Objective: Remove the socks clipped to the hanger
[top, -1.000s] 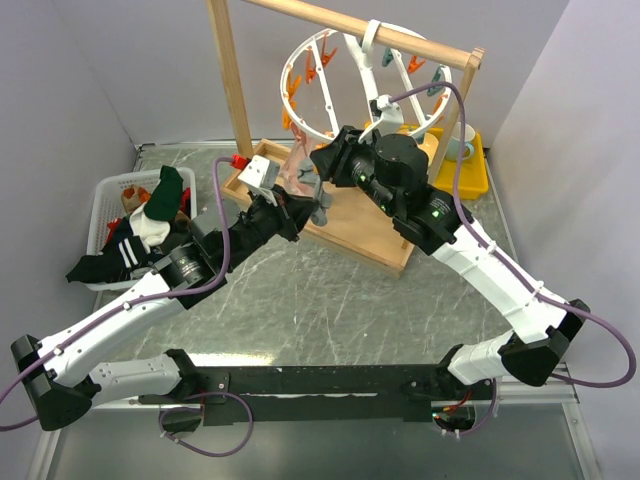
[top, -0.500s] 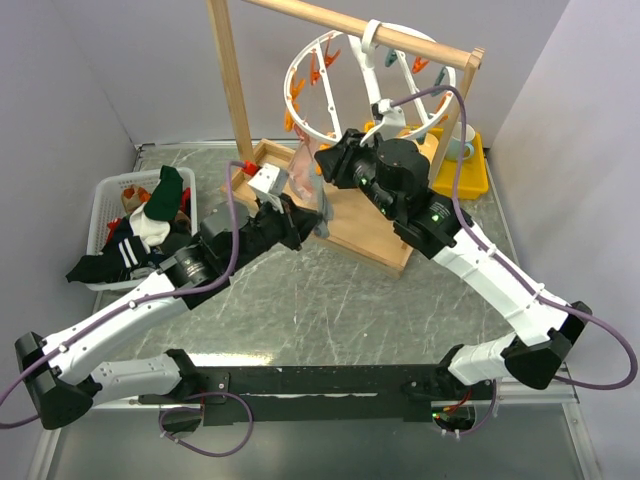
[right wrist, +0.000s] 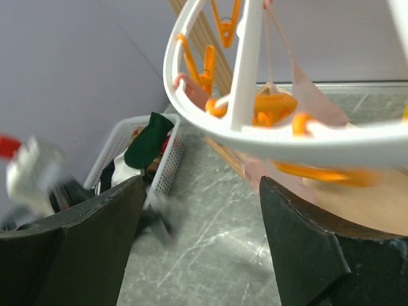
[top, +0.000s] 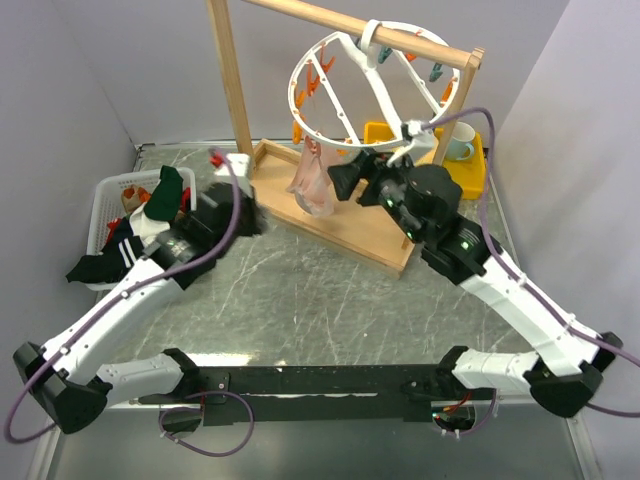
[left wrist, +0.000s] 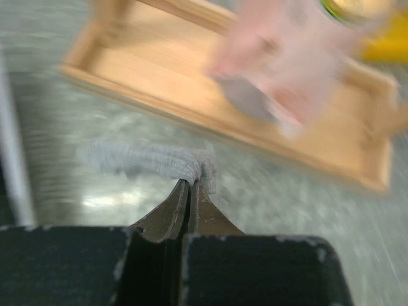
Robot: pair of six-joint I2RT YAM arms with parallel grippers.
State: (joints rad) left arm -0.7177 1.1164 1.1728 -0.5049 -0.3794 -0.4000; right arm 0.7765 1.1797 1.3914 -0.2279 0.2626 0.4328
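The hanger [top: 372, 92] is a white ring hooked on the wooden rack's bar, with orange clothespins [right wrist: 205, 69] dangling from it. One pale pink sock [top: 312, 180] stays clipped to its left side, also seen in the right wrist view [right wrist: 311, 97]. My left gripper [top: 243, 213] is shut on a grey sock [left wrist: 150, 161] high over the table, between rack and basket, and appears blurred. My right gripper [top: 338, 182] stands open just right of the pink sock, below the hanger ring [right wrist: 255, 137], holding nothing.
A white mesh basket [top: 108, 192] at the left holds several socks, with a dark green one [right wrist: 150, 137] on top. The rack's wooden base [top: 370, 235] lies mid-table. A yellow tray [top: 470, 175] with a mug [top: 458, 150] stands behind the rack.
My left gripper has pulled the grey sock away from the hanger and swung left towards the basket. My right gripper has opened and drawn back to the right. The hanger ring has swung.
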